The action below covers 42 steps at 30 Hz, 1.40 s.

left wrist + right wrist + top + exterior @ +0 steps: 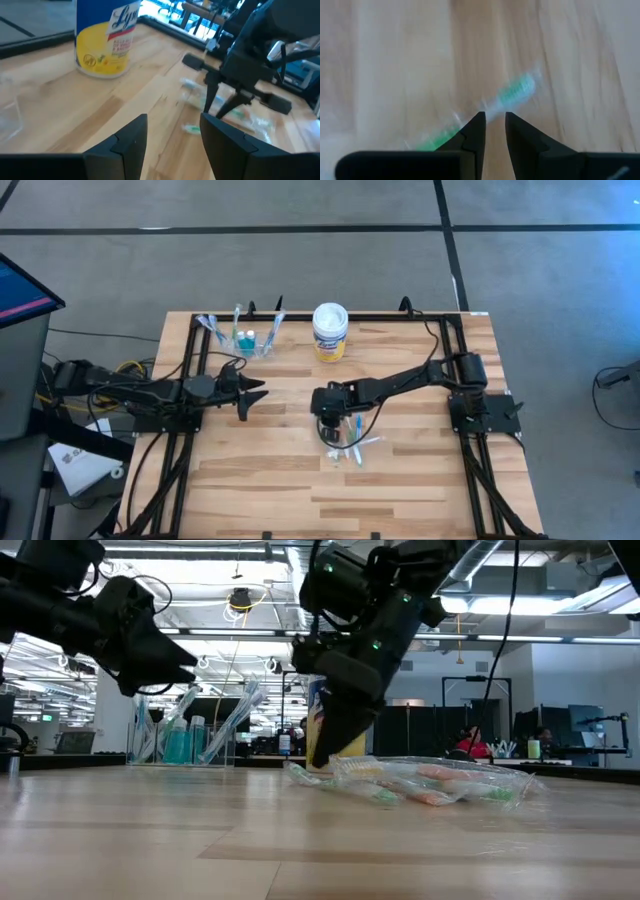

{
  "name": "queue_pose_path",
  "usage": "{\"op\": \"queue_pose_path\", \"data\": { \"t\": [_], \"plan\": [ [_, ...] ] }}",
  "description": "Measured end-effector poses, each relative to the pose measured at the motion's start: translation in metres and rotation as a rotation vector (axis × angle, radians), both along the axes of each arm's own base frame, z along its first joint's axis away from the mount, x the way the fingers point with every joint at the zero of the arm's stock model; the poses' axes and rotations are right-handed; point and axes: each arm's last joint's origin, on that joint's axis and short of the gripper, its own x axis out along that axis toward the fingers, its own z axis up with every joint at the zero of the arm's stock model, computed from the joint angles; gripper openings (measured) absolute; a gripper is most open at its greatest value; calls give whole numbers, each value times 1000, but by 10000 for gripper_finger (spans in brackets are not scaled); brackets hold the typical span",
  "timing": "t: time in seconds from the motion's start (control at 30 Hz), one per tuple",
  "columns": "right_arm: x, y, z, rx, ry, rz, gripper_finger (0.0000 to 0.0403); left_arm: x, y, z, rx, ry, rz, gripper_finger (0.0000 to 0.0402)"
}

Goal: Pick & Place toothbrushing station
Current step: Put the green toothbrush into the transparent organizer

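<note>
- Near the desk's middle, slightly toward the front edge, loose toothbrushes (355, 442) lie in a small heap on the wood.
- Right gripper (329, 426) points down at the heap's left end, fingers parted a little, a green-and-white toothbrush (512, 91) just beyond the tips; nothing grasped.
- Clear cup (243, 338) with toothbrushes and two small teal bottles stands near the back edge, left of the yellow-labelled tub (330, 332).
- Left gripper (256, 393) hovers left of centre, released, empty.

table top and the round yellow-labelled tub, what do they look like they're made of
The pale striped table top looks like jointed wood planks with a matte finish: grain lines and staggered board seams show. The round yellow-labelled tub looks like smooth plastic, with a glossy printed label and a white moulded lid.
</note>
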Motion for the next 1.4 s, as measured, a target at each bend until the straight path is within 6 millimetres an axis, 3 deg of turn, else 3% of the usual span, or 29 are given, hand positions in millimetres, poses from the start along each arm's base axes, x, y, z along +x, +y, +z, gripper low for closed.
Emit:
{"op": "queue_pose_path", "data": {
  "t": [0.9, 1.4],
  "plan": [
    [2, -2, 0, 67, -15, -81, 66, 2, 0, -1, 1, -1, 4, 176],
    [1, 4, 0, 170, -3, -29, 66, 3, 0, 0, 0, -9, 3, 176]
  ]
}}
